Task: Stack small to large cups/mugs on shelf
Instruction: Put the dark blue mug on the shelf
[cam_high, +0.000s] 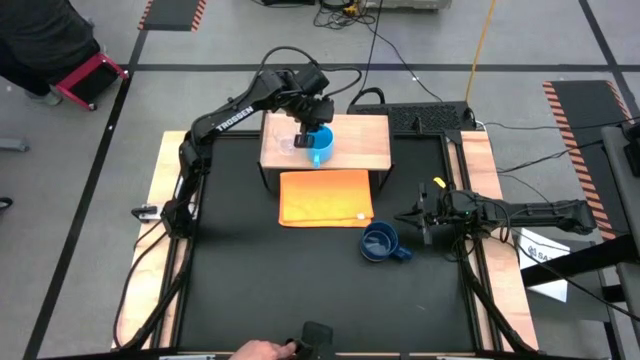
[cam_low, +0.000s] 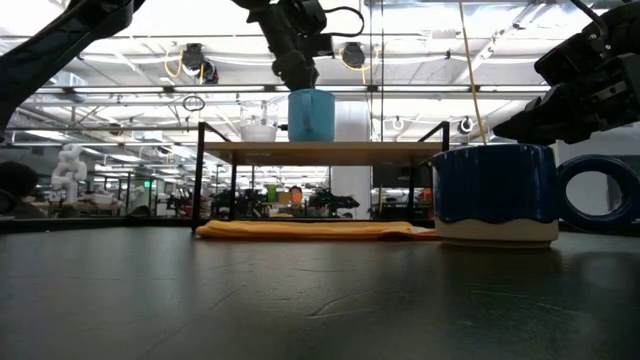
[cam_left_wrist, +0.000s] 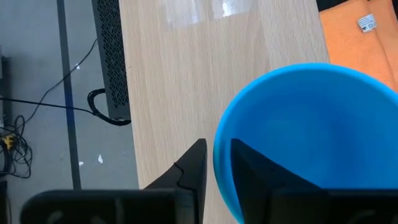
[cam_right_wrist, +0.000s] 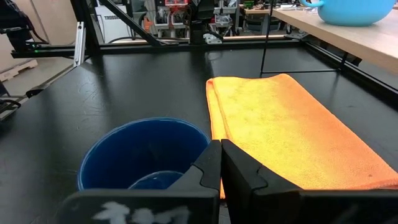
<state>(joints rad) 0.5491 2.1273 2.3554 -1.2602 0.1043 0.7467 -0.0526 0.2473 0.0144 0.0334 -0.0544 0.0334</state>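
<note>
From my station I saw the left gripper (cam_high: 311, 127) poised over the shelf (cam_high: 350, 150), its jaws straddling the rim of the light-blue mug (cam_high: 320, 143): in the left wrist view one finger (cam_left_wrist: 193, 171) sat outside the wall and the other inside, with a narrow gap showing on the outer side, so I could not tell whether the rim was pinched or loose. The mug stood upright on the wooden board, and the tiny clear glass cup (cam_high: 288, 144) stood just beside it on the same board. The right gripper (cam_high: 425, 217) waited low over the black surface (cam_high: 270, 290) with its jaws pressed fully together, holding nothing, just beside the dark-blue mug (cam_high: 381, 243). That mug stood upright on the surface near a corner of the orange cloth (cam_high: 325, 197), which lay flat in front of the shelf.
</note>
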